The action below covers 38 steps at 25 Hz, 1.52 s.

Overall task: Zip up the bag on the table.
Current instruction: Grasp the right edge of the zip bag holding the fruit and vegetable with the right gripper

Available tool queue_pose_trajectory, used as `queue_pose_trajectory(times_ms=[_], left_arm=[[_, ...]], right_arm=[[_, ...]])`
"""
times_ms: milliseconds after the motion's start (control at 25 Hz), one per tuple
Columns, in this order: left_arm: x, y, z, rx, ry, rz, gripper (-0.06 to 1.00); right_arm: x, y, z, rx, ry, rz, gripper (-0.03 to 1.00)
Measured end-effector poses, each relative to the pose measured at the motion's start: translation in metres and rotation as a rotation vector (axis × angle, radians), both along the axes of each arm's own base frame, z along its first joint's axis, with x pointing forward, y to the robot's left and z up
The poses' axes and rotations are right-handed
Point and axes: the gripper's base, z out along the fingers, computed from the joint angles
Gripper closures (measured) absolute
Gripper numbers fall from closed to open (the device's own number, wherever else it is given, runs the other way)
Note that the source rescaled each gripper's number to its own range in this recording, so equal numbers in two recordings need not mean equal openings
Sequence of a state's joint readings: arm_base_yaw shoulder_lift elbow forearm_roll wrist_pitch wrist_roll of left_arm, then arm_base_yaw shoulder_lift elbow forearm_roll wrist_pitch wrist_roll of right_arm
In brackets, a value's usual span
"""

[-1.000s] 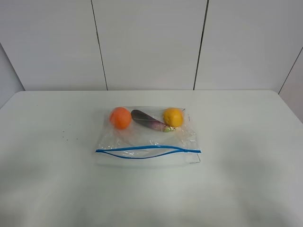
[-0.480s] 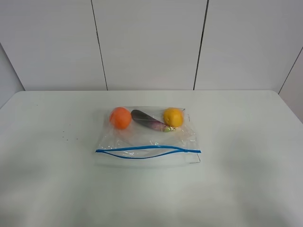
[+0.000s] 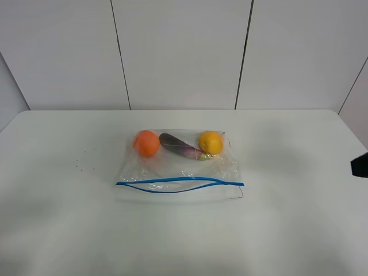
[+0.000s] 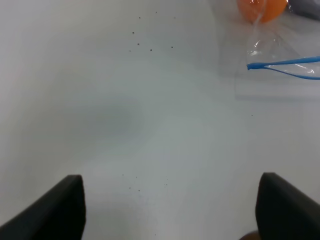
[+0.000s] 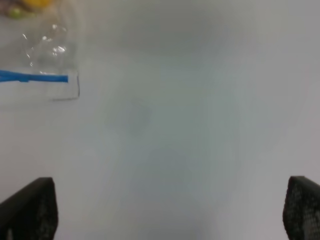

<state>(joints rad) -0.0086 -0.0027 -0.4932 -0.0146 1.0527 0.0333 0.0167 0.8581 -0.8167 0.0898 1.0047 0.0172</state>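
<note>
The clear plastic bag [image 3: 178, 167] lies flat in the middle of the white table [image 3: 63, 218]. An orange [image 3: 146, 142], a purple eggplant [image 3: 177, 145] and a yellow fruit [image 3: 210, 142] show through it. Its blue zip strip [image 3: 179, 183] runs along the near edge, and its two lines gape apart in the middle. My left gripper [image 4: 170, 210] is open and empty over bare table, left of the bag's corner [image 4: 280, 65]. My right gripper [image 5: 165, 210] is open and empty, right of the bag's other corner [image 5: 50, 77].
A dark part of the right arm [image 3: 361, 165] shows at the right edge of the exterior view. A white panelled wall [image 3: 184, 52] stands behind the table. A few small dark specks [image 4: 145, 47] lie on the table left of the bag.
A dark part of the right arm has come into the exterior view at its right edge. The bag has not moved.
</note>
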Motion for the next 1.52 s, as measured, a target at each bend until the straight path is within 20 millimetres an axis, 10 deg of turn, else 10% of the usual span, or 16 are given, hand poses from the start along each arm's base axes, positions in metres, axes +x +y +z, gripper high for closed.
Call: queue_pose_trajectory(times_ms=[520, 1520], left_arm=[[0.0, 0.0, 0.0, -0.001, 0.0, -0.001, -0.01], [0.0, 0.0, 0.0, 0.0, 0.0, 0.0, -0.01]], right_arm=[[0.137, 0.018, -0.105, 0.151, 0.305, 0.077, -0.03], [0.211, 0.03, -0.216, 0.734, 0.371, 0.341, -0.03]])
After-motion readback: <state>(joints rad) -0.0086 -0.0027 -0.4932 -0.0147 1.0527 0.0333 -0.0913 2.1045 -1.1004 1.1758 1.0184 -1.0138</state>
